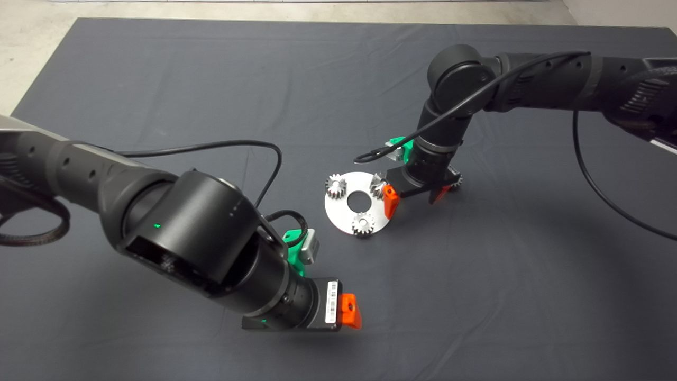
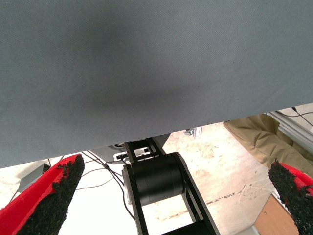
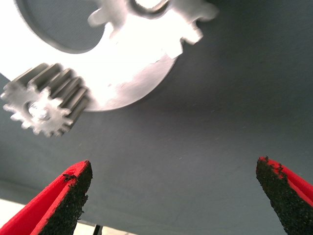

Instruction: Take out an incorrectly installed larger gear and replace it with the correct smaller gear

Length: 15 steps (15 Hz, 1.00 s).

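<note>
Your right gripper [image 1: 413, 198] hangs over the right rim of the silver disc [image 1: 344, 214] near the middle of the mat [image 1: 211, 79], fingers spread wide with nothing between them. The larger gear [image 1: 377, 185] sits on the disc just beside the left finger; two small gears [image 1: 335, 186] share the disc. The smaller gear [image 1: 456, 181] lies on the mat, mostly hidden behind the gripper. Your left gripper [image 2: 171, 196] hovers near the front edge, fingers apart and empty.
</note>
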Each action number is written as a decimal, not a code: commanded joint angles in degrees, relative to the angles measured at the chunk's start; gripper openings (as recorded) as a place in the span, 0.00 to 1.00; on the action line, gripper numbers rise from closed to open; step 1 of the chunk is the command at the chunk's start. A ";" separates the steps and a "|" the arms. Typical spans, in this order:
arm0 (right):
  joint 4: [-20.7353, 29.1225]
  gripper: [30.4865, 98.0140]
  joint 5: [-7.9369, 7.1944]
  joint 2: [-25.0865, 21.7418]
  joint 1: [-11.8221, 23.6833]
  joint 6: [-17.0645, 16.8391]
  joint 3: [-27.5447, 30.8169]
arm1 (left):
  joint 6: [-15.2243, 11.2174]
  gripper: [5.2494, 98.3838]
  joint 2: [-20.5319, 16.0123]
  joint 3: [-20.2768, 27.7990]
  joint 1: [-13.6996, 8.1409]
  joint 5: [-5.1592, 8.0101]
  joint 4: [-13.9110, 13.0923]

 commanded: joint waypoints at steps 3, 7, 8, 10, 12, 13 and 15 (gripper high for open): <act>-3.10 0.86 -2.35 3.58 1.07 -0.40 -6.68 | -0.14 0.99 -0.15 0.60 -1.03 -0.02 -0.60; -5.81 0.86 -0.39 4.39 0.89 -0.40 -6.40 | -0.05 0.99 -0.51 0.67 -1.03 -0.02 -0.60; -6.69 0.86 -0.39 4.81 0.89 -0.49 -6.51 | 0.04 0.99 -0.51 0.67 -1.03 -0.02 -0.60; -7.32 0.86 -0.39 5.53 0.72 -0.58 -6.84 | 0.04 0.99 -0.51 0.61 -1.06 -0.02 -0.60; -7.32 0.86 -0.39 6.39 0.63 -0.49 -6.84 | 0.13 0.99 -0.42 0.41 -1.03 -0.02 -0.60; -7.40 0.86 -0.39 7.21 0.16 -0.43 -7.01 | 0.22 0.99 -0.51 0.41 -1.03 0.07 -0.60; -7.49 0.86 -0.39 7.70 -0.59 -0.40 -7.71 | 0.22 0.99 -0.60 0.50 -1.03 0.07 -0.60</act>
